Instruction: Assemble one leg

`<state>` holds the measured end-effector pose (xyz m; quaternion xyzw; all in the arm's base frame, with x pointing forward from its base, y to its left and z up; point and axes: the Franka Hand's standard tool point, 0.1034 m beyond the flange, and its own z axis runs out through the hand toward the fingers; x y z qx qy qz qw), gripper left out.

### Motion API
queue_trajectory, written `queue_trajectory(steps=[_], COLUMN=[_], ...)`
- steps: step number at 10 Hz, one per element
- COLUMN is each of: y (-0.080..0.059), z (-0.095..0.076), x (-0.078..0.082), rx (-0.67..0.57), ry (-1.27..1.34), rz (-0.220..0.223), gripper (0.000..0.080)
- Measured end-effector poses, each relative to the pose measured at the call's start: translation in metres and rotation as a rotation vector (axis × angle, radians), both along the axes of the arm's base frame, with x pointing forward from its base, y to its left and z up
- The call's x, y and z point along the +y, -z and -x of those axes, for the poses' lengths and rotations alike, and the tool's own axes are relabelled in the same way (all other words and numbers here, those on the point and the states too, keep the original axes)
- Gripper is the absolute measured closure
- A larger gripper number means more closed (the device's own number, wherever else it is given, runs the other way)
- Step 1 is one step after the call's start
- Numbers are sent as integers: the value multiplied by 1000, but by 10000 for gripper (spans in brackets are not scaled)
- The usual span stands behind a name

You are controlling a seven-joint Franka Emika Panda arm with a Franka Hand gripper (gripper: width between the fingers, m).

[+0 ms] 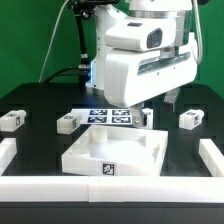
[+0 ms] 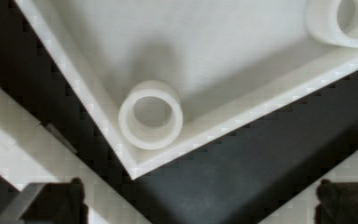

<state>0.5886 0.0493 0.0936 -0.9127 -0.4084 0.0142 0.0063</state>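
Three legs, small white blocks with tags, lie on the black table at the exterior view's left point(image 1: 12, 119), left of centre point(image 1: 68, 123) and right point(image 1: 188, 120). A fourth white block point(image 1: 147, 116) stands just behind the tray-like part, under the arm. The large white square tray-like part point(image 1: 85, 152) lies at front centre. My gripper point(image 1: 160, 103) hangs high by its near right corner. In the wrist view the gripper point(image 2: 201, 200) is open and empty, with dark fingertips point(image 2: 51, 200) wide apart. Below it is a corner of the tray point(image 2: 247, 80) with a round socket point(image 2: 151, 115).
The marker board point(image 1: 110, 116) lies flat behind the tray. White rails border the table at the exterior view's left point(image 1: 10, 155), right point(image 1: 212, 155) and front point(image 1: 110, 187). A second socket point(image 2: 345, 20) shows in the wrist view.
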Motion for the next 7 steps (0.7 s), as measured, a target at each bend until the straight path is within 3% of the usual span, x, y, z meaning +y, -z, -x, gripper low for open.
queue_trajectory(steps=[3,5,7], y=[3,14,23], z=[7,40,52], x=[1,1,-3], rx=[-7,0,3], ry=[-34,-143,-228], rz=[-2,-6,-11], gripper=[150,150,150])
